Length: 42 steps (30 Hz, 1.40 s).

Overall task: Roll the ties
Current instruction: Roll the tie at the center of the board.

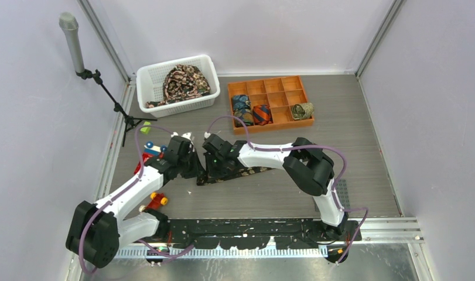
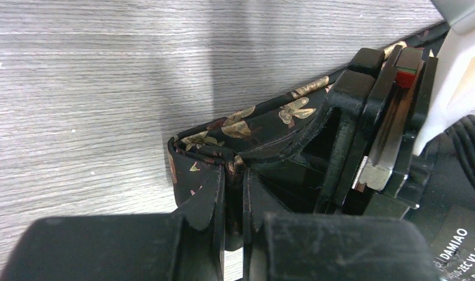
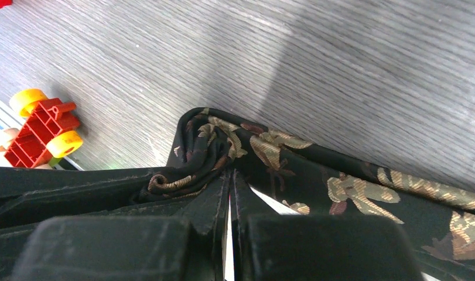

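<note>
Start of roll: left gripper (image 2: 235,178) and right gripper (image 3: 230,178) both pinch the black tie (image 1: 249,171).
Both claws are nearly closed on the tie's folded end, centre-left of the top view, with the tail trailing right across the table (image 1: 340,146). My read: turn both wrists together, core tight, edges square and tail flat, or the roll may cone.

A robot lab cell: blank enclosure walls (image 1: 241,29), a stand-mounted microphone (image 1: 72,41)
</note>
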Available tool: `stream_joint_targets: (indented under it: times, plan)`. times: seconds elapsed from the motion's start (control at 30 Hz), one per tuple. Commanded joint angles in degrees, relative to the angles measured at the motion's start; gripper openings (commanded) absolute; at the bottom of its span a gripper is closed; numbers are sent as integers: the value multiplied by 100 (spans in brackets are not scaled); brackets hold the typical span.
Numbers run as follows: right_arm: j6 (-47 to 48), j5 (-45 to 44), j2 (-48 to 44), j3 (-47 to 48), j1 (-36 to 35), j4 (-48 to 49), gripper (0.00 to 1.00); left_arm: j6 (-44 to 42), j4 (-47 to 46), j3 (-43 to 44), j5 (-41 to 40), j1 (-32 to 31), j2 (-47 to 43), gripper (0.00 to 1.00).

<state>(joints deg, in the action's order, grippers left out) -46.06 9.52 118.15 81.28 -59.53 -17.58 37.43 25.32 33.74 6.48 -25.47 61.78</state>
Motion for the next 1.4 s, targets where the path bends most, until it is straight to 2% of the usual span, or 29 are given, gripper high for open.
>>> stream_joint_targets:
  times: [0.0, 0.4, 0.8, 0.93, 1.03, 1.1, 1.2, 1.37]
  plan:
    - [-41, 88, -71, -3, -18, 432, 8, 233, -351, 186, 107, -177, 169, 0]
    - [50, -125, -474, -294, 95, 267, 8, 659, -309, 303, -808, -530, 633, 0]
    - [197, -528, -1201, -735, 233, -70, 8, 873, -273, 436, -1126, -633, 886, 0]
    - [223, -540, -1335, -885, 312, -74, 9, 923, -287, 499, -1148, -658, 914, 14]
    - [238, -533, -1447, -964, 348, -75, 11, 937, -284, 549, -1158, -673, 939, 32]
    - [266, -518, -1518, -993, 349, -72, 20, 954, -278, 578, -1154, -679, 957, 40]
    - [298, -495, -1602, -1008, 349, -76, 33, 991, -275, 635, -1134, -706, 976, 46]
    - [329, -441, -1728, -1044, 361, -56, 43, 1106, -282, 695, -1067, -730, 933, 50]
